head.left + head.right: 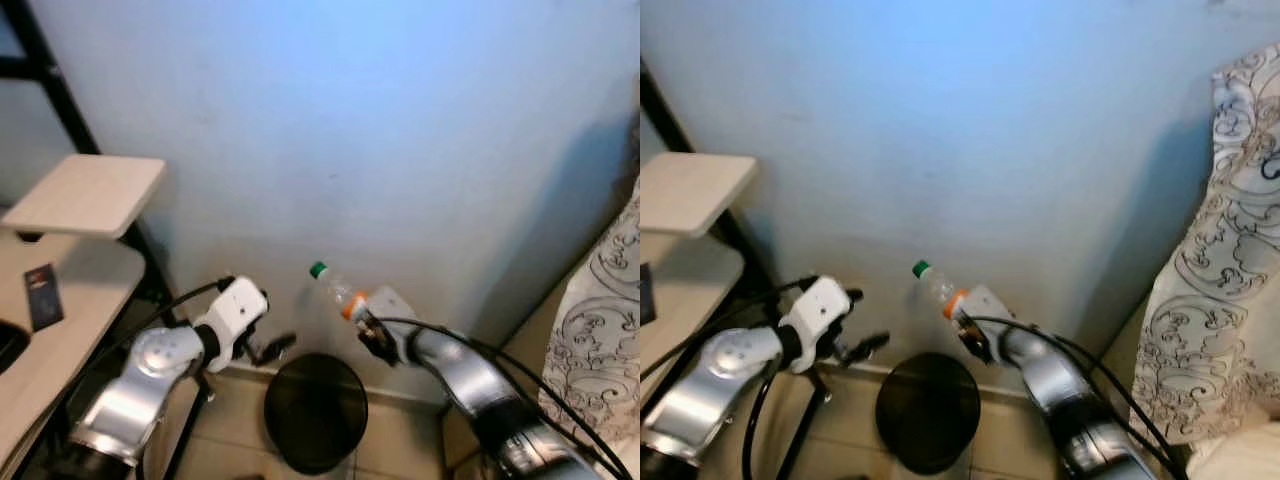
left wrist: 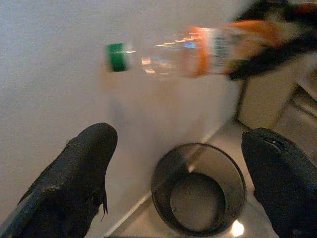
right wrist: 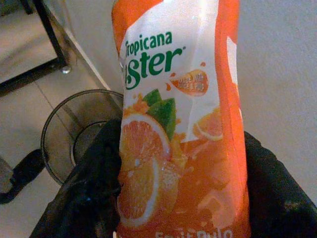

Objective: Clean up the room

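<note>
At centre frame in the left eye view, the right gripper [image 1: 366, 325] is clenched around the orange-labelled body of a bottle [image 1: 335, 285], its green cap tilted toward the upper left, held above the black bin [image 1: 315, 408] at bottom centre, against the wall. The bottle looks nearly empty, so probably light, thin-walled and easily crushed; the label band gives the firmest, least slippery hold. The left gripper [image 1: 268, 348] hangs left of the bin, jaws spread wide and holding nothing.

Clear plastic bottle [image 1: 338, 287] with glossy orange label, black mesh bin [image 1: 316, 411], pale wood-look desk [image 1: 70, 290], glossy floor tiles [image 2: 148, 223]
</note>
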Controlling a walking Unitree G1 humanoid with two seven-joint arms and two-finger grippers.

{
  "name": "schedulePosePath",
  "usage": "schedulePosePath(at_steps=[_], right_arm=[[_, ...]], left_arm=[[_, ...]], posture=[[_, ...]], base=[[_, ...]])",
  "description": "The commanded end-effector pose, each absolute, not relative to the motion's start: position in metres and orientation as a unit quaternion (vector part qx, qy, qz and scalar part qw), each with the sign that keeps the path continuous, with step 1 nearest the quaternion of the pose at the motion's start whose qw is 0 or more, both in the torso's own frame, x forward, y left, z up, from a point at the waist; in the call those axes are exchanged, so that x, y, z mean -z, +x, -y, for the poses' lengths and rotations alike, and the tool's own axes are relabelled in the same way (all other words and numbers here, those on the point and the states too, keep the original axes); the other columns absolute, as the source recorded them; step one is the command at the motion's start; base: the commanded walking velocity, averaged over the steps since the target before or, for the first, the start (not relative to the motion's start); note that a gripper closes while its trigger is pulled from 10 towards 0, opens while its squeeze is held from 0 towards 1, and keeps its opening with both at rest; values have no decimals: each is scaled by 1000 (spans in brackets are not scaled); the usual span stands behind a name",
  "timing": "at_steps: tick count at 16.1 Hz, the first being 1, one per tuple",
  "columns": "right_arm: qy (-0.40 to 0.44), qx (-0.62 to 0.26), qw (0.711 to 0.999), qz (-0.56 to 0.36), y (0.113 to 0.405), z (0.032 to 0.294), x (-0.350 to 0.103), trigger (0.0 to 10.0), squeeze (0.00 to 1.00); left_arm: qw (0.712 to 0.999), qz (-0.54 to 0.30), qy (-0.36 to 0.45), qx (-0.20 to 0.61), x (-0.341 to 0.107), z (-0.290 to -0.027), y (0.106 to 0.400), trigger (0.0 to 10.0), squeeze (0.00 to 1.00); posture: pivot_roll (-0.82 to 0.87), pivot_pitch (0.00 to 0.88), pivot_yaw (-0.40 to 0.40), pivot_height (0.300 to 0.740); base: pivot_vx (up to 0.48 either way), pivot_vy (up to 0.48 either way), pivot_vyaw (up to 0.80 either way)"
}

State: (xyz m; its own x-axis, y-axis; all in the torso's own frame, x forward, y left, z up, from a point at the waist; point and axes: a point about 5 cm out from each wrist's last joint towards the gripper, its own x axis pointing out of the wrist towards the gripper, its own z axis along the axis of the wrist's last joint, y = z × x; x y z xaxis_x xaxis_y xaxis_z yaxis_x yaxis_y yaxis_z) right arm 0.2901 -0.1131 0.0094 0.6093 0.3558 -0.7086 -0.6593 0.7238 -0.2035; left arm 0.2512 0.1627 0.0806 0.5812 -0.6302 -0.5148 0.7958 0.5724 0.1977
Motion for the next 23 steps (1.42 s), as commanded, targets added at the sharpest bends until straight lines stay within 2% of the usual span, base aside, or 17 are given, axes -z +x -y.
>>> schedulePosePath(at_steps=[1,5,7,8,9,19,21,22,23], right_arm=[[-243,-289,862,-339,289,114,-4,10000,0],[-291,-279,849,-340,297,103,0,10000,0],[-272,-281,857,-334,303,97,-4,10000,0],[-264,-288,858,-334,302,94,-4,10000,290],[-255,-298,856,-336,301,91,-3,10000,1000],[-238,-337,842,-347,293,89,4,10000,1000],[-209,-322,863,-329,295,99,0,10000,1000],[-168,-279,899,-292,300,113,-9,10000,1000],[-151,-262,912,-278,300,119,-14,10000,1000]], left_arm=[[850,-201,221,434,-84,-161,250,10000,0],[826,-218,229,466,-86,-164,246,10000,0],[822,-226,229,470,-84,-165,245,10000,0],[821,-227,230,471,-84,-165,245,10000,0],[821,-227,230,471,-84,-164,245,10000,0],[823,-228,231,467,-82,-166,250,10000,0],[837,-223,224,447,-81,-166,251,10000,0],[867,-205,201,407,-83,-168,254,10000,0],[878,-196,187,395,-84,-168,255,10000,0]], posture=[[-30,0,9,740],[-20,0,9,740],[-22,0,8,740],[-22,0,8,740],[-20,0,7,740],[-27,0,15,740],[-23,0,12,740],[-28,0,19,740],[-31,0,22,740]], base=[[0,0,0],[0,0,0],[0,0,0],[0,0,0],[0,0,0],[0,0,0],[0,0,0],[0,0,0],[0,0,0]])
